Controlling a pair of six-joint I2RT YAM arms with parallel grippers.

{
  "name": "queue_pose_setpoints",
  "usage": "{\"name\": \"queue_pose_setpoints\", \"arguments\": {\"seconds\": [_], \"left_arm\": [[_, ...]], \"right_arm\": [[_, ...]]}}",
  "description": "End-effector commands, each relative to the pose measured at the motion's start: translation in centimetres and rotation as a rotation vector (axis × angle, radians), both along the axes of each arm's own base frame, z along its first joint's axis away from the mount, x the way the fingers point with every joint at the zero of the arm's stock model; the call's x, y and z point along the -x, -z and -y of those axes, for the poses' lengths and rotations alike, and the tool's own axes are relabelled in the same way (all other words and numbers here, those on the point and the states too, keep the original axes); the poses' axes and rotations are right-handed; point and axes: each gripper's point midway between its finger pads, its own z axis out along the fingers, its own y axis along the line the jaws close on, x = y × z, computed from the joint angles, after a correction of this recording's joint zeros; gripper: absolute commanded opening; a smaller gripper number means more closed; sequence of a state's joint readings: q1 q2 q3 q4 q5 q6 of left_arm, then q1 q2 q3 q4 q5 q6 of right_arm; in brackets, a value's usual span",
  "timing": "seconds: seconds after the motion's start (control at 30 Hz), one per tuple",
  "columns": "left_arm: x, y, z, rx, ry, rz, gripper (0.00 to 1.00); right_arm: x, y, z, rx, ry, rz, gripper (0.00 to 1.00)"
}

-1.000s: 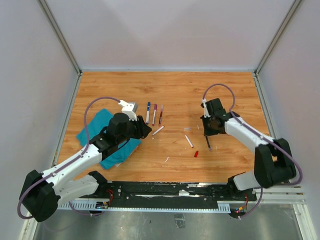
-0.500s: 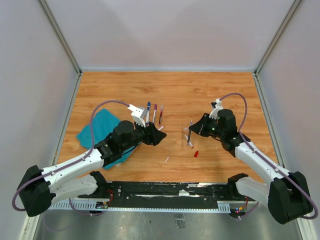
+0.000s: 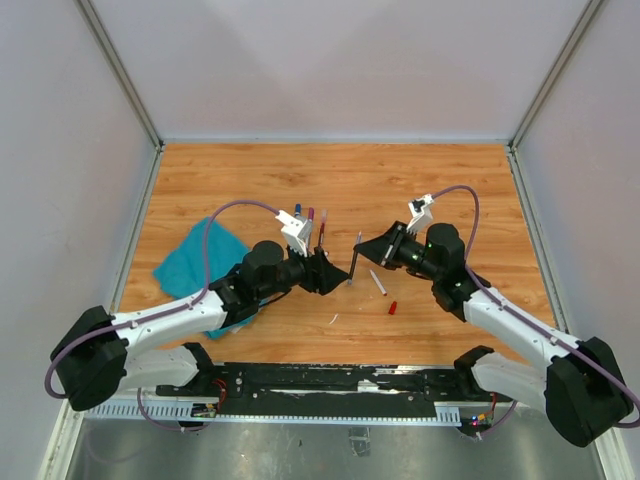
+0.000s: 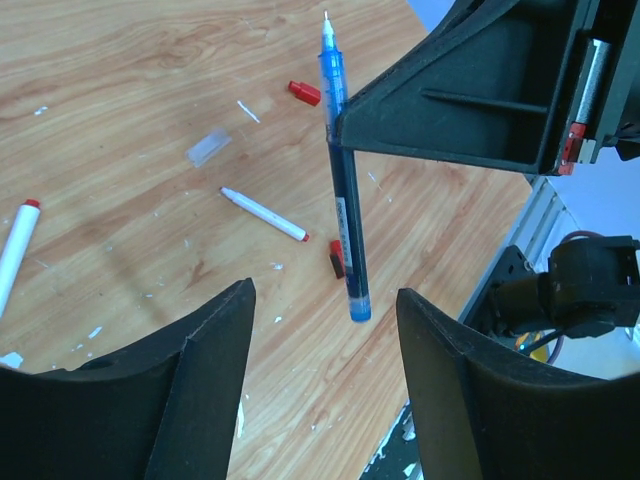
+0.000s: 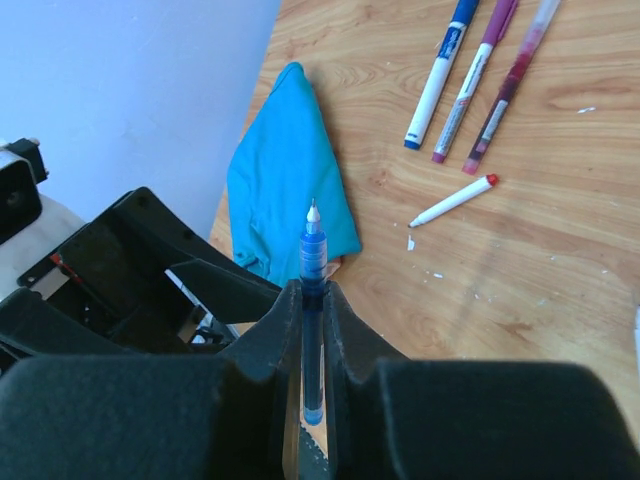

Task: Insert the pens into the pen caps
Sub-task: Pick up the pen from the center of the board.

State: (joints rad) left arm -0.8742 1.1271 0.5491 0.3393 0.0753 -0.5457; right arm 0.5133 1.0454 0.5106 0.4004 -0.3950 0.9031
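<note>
My right gripper (image 5: 312, 290) is shut on a dark blue pen (image 5: 312, 262), whose bare white tip sticks out past the fingertips. In the top view that pen (image 3: 355, 258) stands tilted over the middle of the table, between my right gripper (image 3: 368, 252) and my left gripper (image 3: 338, 278). My left gripper (image 4: 325, 300) is open and holds nothing; the blue pen (image 4: 340, 200) hangs just ahead of its fingers. A white pen (image 4: 262, 214) with a red tip, a red pen cap (image 4: 304, 93) and a clear cap (image 4: 208, 148) lie on the wood.
Three capped pens (image 5: 474, 85) lie side by side at the back. Another white pen (image 5: 455, 200) with a red end lies near them. A teal cloth (image 3: 190, 265) is spread at the left under my left arm. Small white flecks dot the table (image 3: 450, 190).
Both arms swung in to the middle until the grippers face each other. The right gripper carried the blue pen there. The left gripper's jaws opened wider.
</note>
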Motion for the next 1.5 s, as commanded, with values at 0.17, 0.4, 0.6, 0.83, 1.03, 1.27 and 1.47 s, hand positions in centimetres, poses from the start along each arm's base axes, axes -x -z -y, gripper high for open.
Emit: {"name": "queue_pose_setpoints", "arguments": {"seconds": [0.17,0.4,0.6,0.83,1.03,1.27,1.47], "left_arm": [[0.6,-1.2,2.3,0.068,0.083,0.018,0.59],[0.6,-0.7,2.9,0.055,0.098,0.013,0.45],[0.4,-0.8,3.0,0.051,0.096,0.016,0.2],[0.2,-0.8,2.4,0.041,0.071,0.027,0.01],[-0.4,-0.9,1.7,0.013,0.029,0.041,0.0],[-0.9,0.7,-0.4,-0.064,-0.063,0.025,0.01],[-1.1,1.7,-2.8,-0.08,-0.166,-0.001,0.01]], "right_arm": [[0.7,-2.2,-2.3,-0.077,-0.066,0.041,0.01],[1.2,-3.0,-3.4,-0.125,-0.111,0.034,0.01],[1.4,-2.7,-3.6,-0.116,-0.115,0.037,0.01],[1.5,-2.6,-3.1,-0.067,-0.09,0.059,0.04],[1.0,-2.5,-1.5,0.086,-0.047,0.13,0.35],[-0.4,1.1,4.2,0.472,0.122,0.094,0.57],[-1.0,4.0,7.3,0.719,0.167,0.019,0.73]]}}
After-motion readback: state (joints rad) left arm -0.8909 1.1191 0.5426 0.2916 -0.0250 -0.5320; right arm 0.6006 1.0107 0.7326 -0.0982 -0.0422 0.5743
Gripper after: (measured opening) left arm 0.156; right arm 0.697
